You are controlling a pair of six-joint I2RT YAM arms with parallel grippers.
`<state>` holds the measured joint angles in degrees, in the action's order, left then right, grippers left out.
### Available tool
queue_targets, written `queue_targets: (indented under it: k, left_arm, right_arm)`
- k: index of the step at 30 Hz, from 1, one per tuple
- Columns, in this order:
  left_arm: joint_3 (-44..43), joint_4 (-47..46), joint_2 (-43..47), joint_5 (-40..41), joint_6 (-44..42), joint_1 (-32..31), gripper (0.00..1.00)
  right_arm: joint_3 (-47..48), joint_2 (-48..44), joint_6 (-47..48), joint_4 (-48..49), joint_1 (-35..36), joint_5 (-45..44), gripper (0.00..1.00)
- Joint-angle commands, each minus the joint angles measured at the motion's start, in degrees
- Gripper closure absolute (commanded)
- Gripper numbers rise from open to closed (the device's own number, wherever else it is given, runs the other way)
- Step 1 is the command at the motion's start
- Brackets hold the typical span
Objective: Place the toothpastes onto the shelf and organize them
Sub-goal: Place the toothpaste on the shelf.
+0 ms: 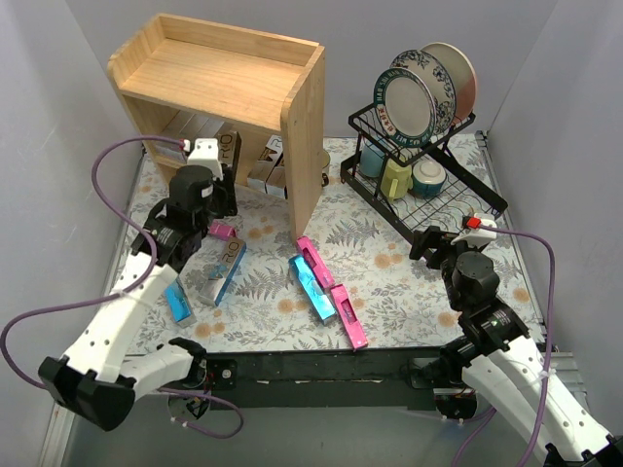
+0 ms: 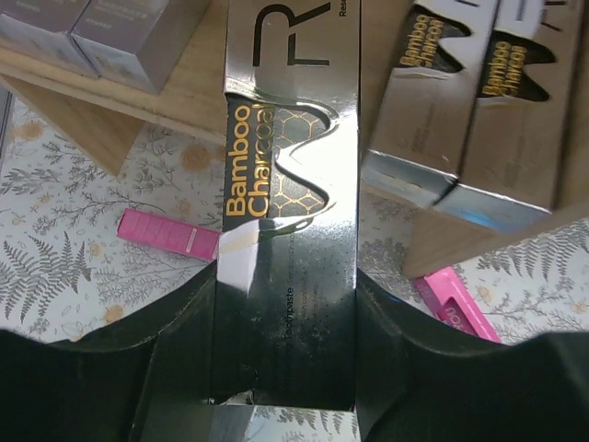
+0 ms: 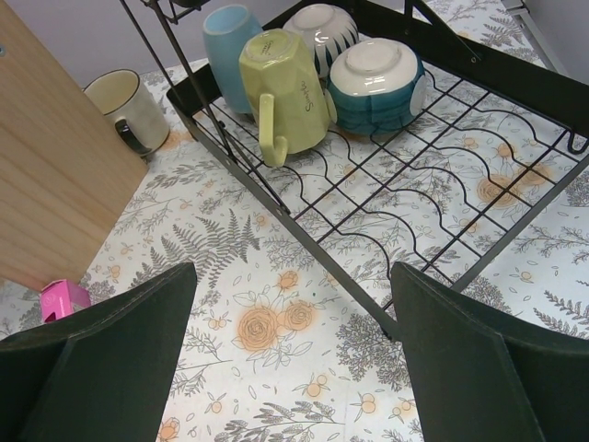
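Observation:
My left gripper [image 2: 283, 368] is shut on a dark silver toothpaste carton [image 2: 285, 184] lettered "Bamboo Charcoal", its far end at the lower tier of the wooden shelf [image 1: 229, 83]. Two matching cartons [image 2: 469, 101] stand on that tier to the right, and silver ones [image 2: 101, 28] to the left. In the top view the left gripper [image 1: 224, 183] holds the carton [image 1: 230, 148] at the shelf front. Loose toothpastes lie on the table: pink [image 1: 222, 231], silver-teal [image 1: 226, 270], blue [image 1: 178, 302], teal [image 1: 311, 282], pink [image 1: 348, 316]. My right gripper [image 3: 294, 322] hangs open and empty above the table.
A black wire dish rack [image 1: 423, 185] with plates, bowls and a yellow-green mug [image 3: 285, 92] stands at the back right, just ahead of the right gripper [image 1: 443, 243]. A cream mug [image 3: 129, 110] sits beside the shelf's side panel [image 3: 55, 166]. A pink carton end [image 3: 63, 299] lies by that panel.

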<state>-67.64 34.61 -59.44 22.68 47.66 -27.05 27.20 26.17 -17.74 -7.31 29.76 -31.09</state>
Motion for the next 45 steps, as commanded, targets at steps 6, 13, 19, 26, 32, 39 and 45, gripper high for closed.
queue_targets:
  k: [6, 13, 19, 26, 32, 39, 45]
  left_arm:
    - [-3.64, -12.98, -7.0, -20.38, -9.51, 13.07, 0.69]
    - [-6.36, -16.94, -12.89, -21.45, -11.97, 13.78, 0.68]
    - [-6.37, -22.74, -17.63, -22.58, -12.41, 14.22, 0.64]
    - [-5.58, -24.68, -20.89, -27.69, -12.15, 14.22, 0.56]
    - [-2.95, -26.25, -19.93, -25.58, -10.05, 14.22, 0.38]
    - [2.94, -31.96, -16.24, -19.79, -4.07, 14.3, 0.31]
    - [10.5, -40.23, -11.06, -18.45, 2.96, 14.22, 0.36]
  right_arm:
    - [0.57, -0.07, 0.86, 2.65, 0.3, 0.5, 0.06]
    - [0.31, 0.19, 1.12, 2.92, 0.39, 0.68, 0.06]
    - [0.57, 0.72, 1.48, 3.0, 0.3, 0.77, 0.06]
    - [0.57, 0.63, 1.57, 2.65, 0.3, 0.95, 0.06]
    - [0.49, 1.07, 1.57, 2.74, 0.3, 1.47, 0.05]
    - [0.66, 1.25, 1.57, 2.56, 0.3, 2.0, 0.06]
    - [0.4, 0.81, 1.48, 2.65, 0.3, 2.26, 0.06]
